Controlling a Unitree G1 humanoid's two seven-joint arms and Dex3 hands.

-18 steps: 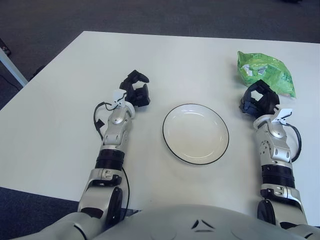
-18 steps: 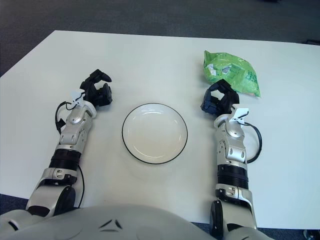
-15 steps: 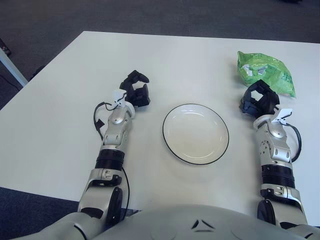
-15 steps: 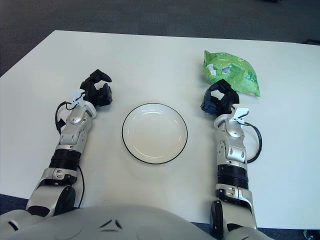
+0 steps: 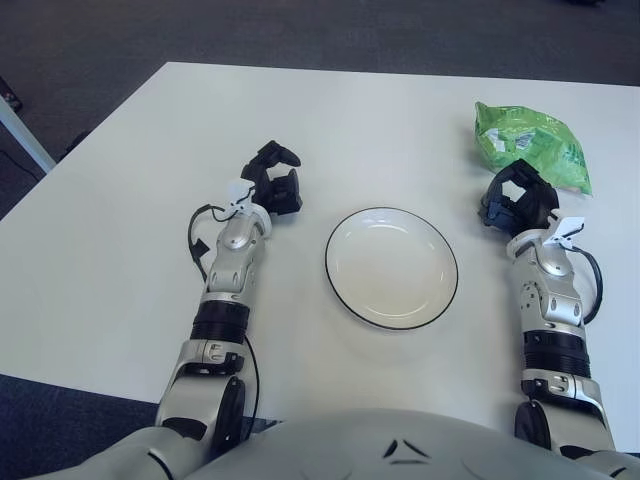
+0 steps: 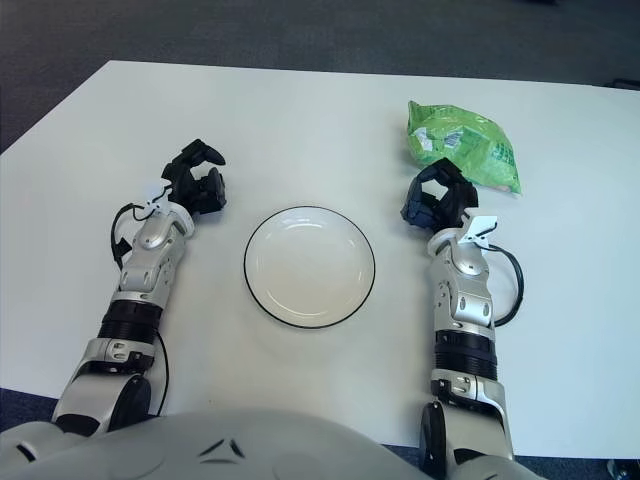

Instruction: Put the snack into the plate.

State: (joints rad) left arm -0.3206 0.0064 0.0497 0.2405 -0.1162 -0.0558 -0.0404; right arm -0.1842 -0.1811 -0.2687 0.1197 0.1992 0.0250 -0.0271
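Note:
A green snack bag [image 5: 530, 146] lies on the white table at the far right. An empty white plate [image 5: 391, 267] with a dark rim sits in the middle of the table. My right hand [image 5: 516, 197] rests just in front of the bag, fingers curled, holding nothing. My left hand [image 5: 272, 181] lies on the table left of the plate, fingers relaxed and empty.
The white table [image 5: 120, 200] ends at a far edge against dark carpet [image 5: 300, 30]. A pale table leg or edge [image 5: 22, 135] shows at the far left.
My right hand has not visibly moved. My left hand has shifted very slightly. Bag and plate have not moved.

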